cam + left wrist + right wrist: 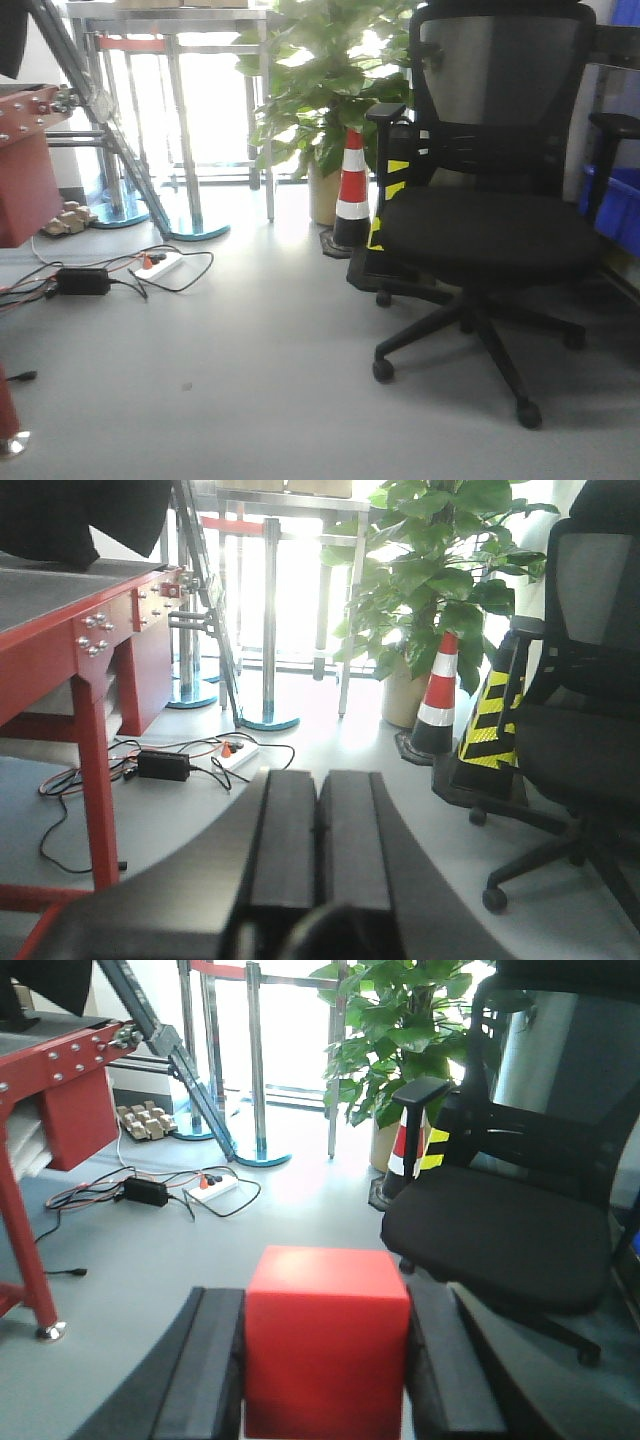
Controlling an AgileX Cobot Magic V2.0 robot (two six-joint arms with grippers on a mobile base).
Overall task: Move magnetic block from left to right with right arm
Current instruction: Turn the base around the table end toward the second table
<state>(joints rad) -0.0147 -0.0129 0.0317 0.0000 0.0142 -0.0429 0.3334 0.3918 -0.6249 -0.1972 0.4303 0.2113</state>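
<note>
In the right wrist view the magnetic block (326, 1340), a plain matte red cube, fills the gap between the two black fingers of my right gripper (326, 1305). Both fingers press against its sides, and it is held up in the air above the grey floor. In the left wrist view my left gripper (319, 780) has its two black pads closed together with nothing between them. Neither gripper nor the block shows in the front view.
A red metal table (90, 630) stands at the left, with a power adapter (82, 280) and cables on the floor under it. A black office chair (490, 220) stands at the right. A striped cone (352, 190) and a potted plant (320, 90) stand behind.
</note>
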